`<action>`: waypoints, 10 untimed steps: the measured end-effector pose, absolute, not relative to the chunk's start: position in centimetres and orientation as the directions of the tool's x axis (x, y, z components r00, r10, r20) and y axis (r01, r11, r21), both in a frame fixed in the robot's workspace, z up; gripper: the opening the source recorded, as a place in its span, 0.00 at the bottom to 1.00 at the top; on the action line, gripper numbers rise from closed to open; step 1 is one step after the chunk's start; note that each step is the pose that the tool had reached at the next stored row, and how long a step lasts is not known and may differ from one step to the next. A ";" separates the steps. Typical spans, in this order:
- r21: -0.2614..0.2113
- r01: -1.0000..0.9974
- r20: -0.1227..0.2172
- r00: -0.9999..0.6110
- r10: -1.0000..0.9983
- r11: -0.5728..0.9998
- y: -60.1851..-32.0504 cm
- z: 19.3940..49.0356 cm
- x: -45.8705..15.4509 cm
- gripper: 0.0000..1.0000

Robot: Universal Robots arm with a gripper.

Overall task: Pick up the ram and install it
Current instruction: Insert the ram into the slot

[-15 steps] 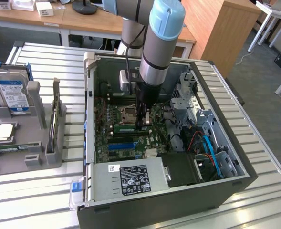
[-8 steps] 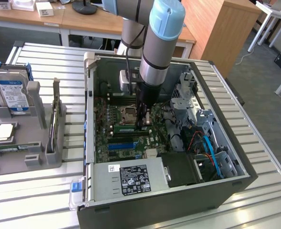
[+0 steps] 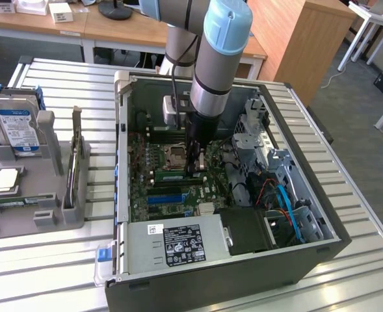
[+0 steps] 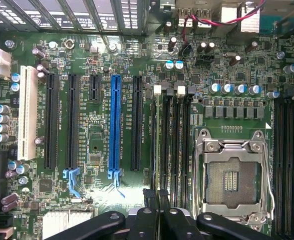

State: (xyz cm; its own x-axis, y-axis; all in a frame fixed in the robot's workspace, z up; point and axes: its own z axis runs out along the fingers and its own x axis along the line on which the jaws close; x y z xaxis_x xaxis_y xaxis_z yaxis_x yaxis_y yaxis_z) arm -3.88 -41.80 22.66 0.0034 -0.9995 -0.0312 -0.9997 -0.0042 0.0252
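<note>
Ram down at the slots: main risk is a crooked seat

Ext. view: we see the black pincer (image 3: 194, 169) low inside the open dark-grey metal PC case (image 3: 256, 281). It seems to pinch the long thin green circuit-board ram (image 3: 170, 173), which runs from its tip toward the exterior view's left, on the near side of the square silver CPU socket (image 3: 176, 155). If it's held off-centre, it could tilt & jam. Wrist view: the fingers (image 4: 147, 215) are closed on the ram over the long black memory slots (image 4: 172, 145) beside the socket. If the ram is misaligned w/ the slot, we'd judge a push could bend it or skid it onto the bare socket pins.
</note>
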 end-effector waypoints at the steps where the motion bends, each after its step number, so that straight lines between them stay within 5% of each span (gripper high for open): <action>1: 0.025 -1.000 -0.031 0.003 -1.000 -0.004 -41.8 22.7 -3.9 0.12; 10: 0.025 -1.000 -0.031 0.004 -1.000 -0.004 -41.8 22.5 -3.9 0.12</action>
